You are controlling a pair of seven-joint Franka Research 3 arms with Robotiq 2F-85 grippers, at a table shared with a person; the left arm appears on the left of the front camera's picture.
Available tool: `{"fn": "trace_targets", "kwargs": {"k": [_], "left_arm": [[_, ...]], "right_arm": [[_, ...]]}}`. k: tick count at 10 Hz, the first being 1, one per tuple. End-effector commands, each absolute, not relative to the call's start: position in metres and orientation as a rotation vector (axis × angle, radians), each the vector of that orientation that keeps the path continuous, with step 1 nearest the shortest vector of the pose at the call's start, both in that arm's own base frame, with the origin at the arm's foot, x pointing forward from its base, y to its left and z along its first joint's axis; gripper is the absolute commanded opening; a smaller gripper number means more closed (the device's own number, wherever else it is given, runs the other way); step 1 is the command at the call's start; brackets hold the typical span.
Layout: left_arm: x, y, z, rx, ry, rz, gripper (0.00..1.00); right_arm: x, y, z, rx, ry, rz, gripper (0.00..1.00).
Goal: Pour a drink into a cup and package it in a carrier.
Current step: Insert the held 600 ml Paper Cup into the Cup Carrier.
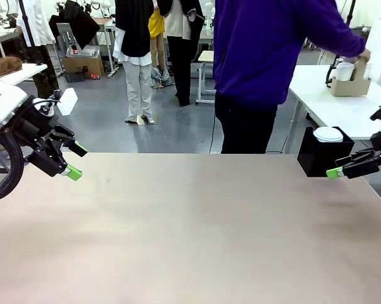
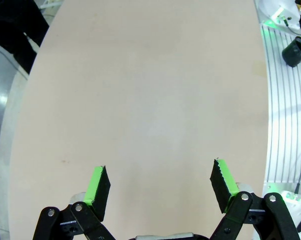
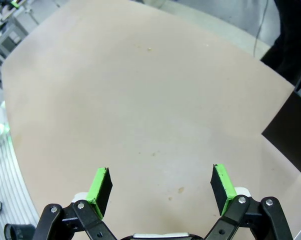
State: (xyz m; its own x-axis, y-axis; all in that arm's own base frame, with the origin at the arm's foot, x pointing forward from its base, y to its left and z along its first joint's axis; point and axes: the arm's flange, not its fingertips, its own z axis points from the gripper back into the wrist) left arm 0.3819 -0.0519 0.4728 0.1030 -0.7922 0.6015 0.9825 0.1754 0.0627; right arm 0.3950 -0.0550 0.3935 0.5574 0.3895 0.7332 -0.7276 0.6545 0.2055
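Note:
The brown cardboard carrier (image 1: 350, 85) stands on a white side table (image 1: 342, 111) at the far right, behind my table. A person in a purple top (image 1: 260, 50) has a hand on it. A white cup (image 1: 345, 71) rises from the carrier; I cannot tell whether it has a lid. The drink is out of view. My left gripper (image 1: 78, 161) (image 2: 160, 182) hangs open over the left edge of the beige table (image 1: 190, 221), nothing between its fingers. My right gripper (image 1: 345, 166) (image 3: 160, 182) is open at the right edge, just in front of a black box.
The black box (image 1: 323, 155) (image 3: 290, 135) sits at the table's far right corner with a white lid (image 1: 328, 134) showing on top. Other people stand farther back in the room. Bare beige tabletop lies between the two grippers.

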Motion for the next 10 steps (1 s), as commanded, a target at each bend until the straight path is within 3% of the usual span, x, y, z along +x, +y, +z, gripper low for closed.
{"fn": "trace_targets", "kwargs": {"k": [1,10], "left_arm": [[0.3813,-0.0505,0.4740,-0.411,-0.588,-1.372,1.00],[0.3813,-0.0505,0.4740,-0.411,-0.588,-1.372,1.00]], "right_arm": [[0.3946,-0.0567,0.3941,0.519,-0.713,0.712,1.00],[0.3946,-0.0567,0.3941,0.519,-0.713,0.712,1.00]]}}
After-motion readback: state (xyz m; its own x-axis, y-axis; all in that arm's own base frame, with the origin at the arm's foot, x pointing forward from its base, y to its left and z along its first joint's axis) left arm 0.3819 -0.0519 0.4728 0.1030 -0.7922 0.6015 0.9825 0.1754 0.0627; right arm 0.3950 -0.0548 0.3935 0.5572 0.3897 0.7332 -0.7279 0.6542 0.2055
